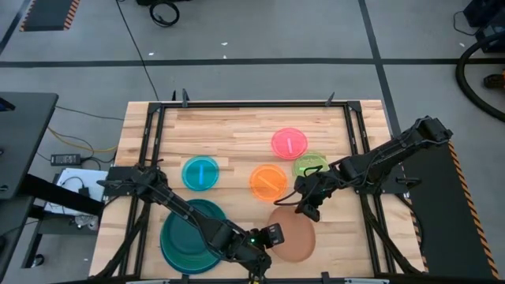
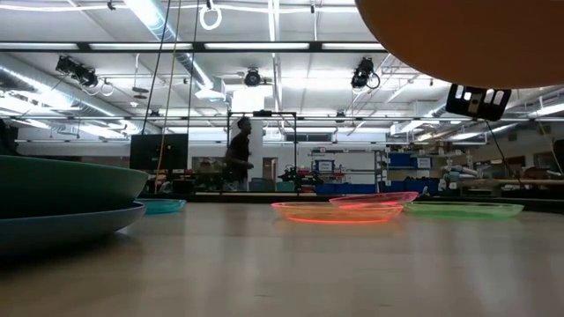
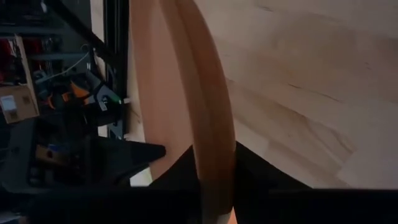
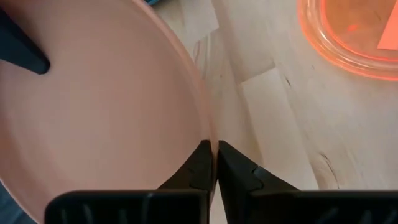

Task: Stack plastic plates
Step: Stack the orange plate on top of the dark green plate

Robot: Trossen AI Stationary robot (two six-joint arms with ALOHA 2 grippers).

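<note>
The brown plate (image 1: 293, 235) hangs in the air near the table's near edge; the low view shows its underside (image 2: 467, 40) high above the tabletop. My left gripper (image 1: 272, 234) is shut on its left rim and my right gripper (image 1: 310, 207) on its far rim. A dark teal plate (image 1: 189, 229) rests in larger teal and blue plates at the near left, seen stacked in the low view (image 2: 62, 189). The small cyan (image 1: 200, 173), orange (image 1: 268, 181) and green plates lie flat on the table; the pink one is tilted, its edge resting on the green plate. My left gripper (image 3: 213, 149) pinches the brown plate's left rim (image 3: 211, 124) between its two fingers, slanting down from the table's left, one finger on each face of the rim. The plate is lifted clear of the table. My right gripper (image 4: 214, 144) pinches the brown plate's far rim (image 4: 202, 118) between its two fingers, one on the inner face and one outside, slanting in from the far right. The plate hangs clear above the wood.
A black frame (image 1: 237, 104) runs around the wooden tabletop (image 1: 237, 134). Bare wood lies along the far edge and between the small plates and the stack. A person (image 2: 238, 154) stands far off in the room behind the table.
</note>
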